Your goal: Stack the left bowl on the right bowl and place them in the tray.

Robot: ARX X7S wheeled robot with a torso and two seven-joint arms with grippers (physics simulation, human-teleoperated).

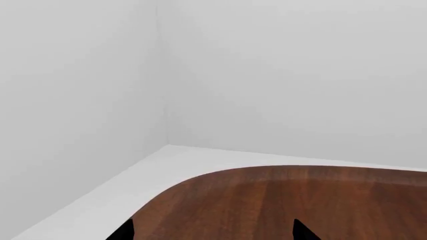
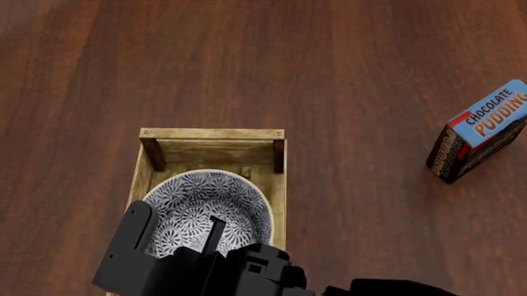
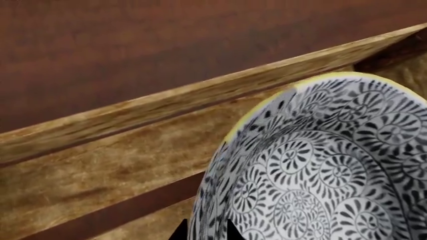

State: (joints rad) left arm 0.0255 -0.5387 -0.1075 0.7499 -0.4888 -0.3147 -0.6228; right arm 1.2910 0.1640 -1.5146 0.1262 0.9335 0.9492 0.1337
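Your right gripper (image 3: pixel 203 231) is sitting low over the tray (image 2: pixel 211 134), and in the right wrist view its two dark fingertips (image 3: pixel 232 231) are showing close together on either side of the bowl (image 2: pixel 206 206) rim, so it is looking clamped on that rim. The bowl, white with a dark floral pattern and a thin yellow edge, is lying inside the tray, filling most of its width and resting around the middle of its length; whether a second bowl is nested under it, you cannot tell from these views. In the head view the black arm (image 2: pixel 197 265) is covering the bowl's near edge and the tray's near end. The tray is standing on the brown wooden table (image 2: pixel 346 74), its long sides running away from you, with dark corner posts showing at the far end. The pudding box (image 2: pixel 482 131) is standing well apart, off to the tray's right, tilted at an angle. Your left gripper (image 1: pixel 213 232) is pointing at a rounded table corner and the white walls beyond, with its two tips set wide apart and nothing between them.
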